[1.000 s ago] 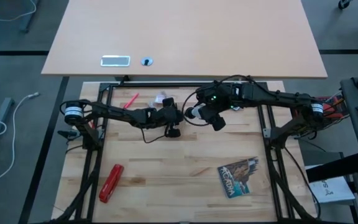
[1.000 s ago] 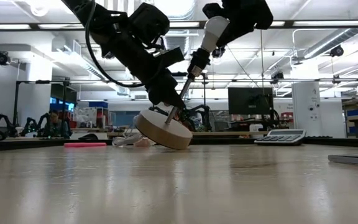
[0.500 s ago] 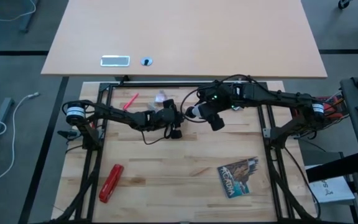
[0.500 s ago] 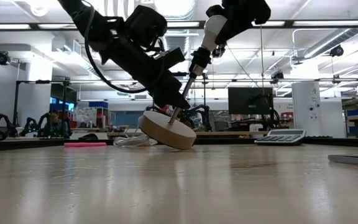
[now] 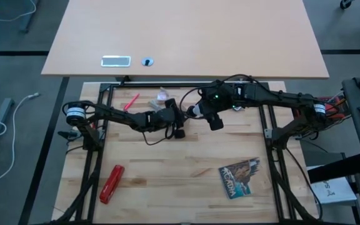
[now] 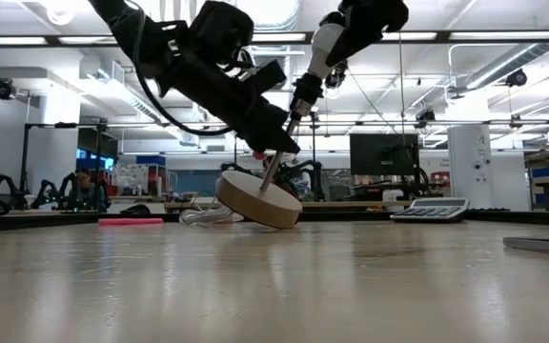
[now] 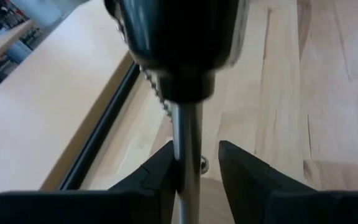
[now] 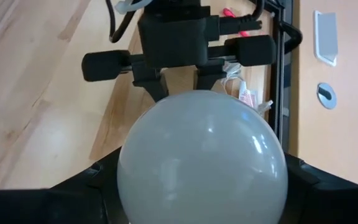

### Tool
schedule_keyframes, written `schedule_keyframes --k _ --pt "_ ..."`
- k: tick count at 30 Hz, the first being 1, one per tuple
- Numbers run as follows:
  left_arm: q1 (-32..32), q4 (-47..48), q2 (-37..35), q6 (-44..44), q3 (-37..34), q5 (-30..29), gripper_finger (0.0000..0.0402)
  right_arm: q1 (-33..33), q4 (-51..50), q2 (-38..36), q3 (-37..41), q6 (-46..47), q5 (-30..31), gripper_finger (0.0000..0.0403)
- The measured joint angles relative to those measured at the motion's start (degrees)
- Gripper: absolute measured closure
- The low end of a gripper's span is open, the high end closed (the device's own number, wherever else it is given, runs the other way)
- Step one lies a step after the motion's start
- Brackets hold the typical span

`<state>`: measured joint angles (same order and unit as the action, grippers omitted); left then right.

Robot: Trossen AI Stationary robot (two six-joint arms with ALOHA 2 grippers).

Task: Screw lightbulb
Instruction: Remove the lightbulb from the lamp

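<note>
— Right gripper (image 6: 336, 33) first: we have it closed around the white head of the lightbulb (image 6: 324, 43), up above the table near its middle. In the right wrist view the bulb (image 8: 202, 152) fills the space between our 2 fingers.

— And the left gripper (image 6: 273, 138)?

— Open around the thin metal stem (image 7: 188, 149) of the wooden base (image 6: 258, 198), which is tilted, 1 edge lifted off the table (image 6: 274, 286).

— So which way does the bulb lie from the socket?

— Up and to the right in the low view, on a slant. Its long axis looks to us roughly in line with the stem, the narrow end pointing down toward the black socket (image 6: 303, 92). Whether the threads have caught, we cannot tell.

— Which arm is nearer?

— Both meet there; in the high view the 2 grippers sit just beside each other. We judge the turning falls to the right one, and the tilt must match.
</note>
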<state>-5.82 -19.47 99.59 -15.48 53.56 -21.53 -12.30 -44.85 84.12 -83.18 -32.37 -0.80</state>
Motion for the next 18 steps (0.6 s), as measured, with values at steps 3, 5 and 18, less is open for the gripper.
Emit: schedule_keyframes --k 3,5,18 --pt "0.1 -2.0 0.0 -0.8 0.0 -0.2 0.0308 0.0 0.3 0.0 0.0 1.4 0.0 0.0152" --pt "0.1 -3.8 0.0 -1.2 0.0 -0.2 0.0321 0.0 0.4 0.0 0.0 2.2 0.0 0.0153" --pt "0.5 -3.6 -0.8 -3.4 0.1 5.6 0.0374 0.4 -2.0 -0.1 -0.2 -3.1 -1.4 0.0152"
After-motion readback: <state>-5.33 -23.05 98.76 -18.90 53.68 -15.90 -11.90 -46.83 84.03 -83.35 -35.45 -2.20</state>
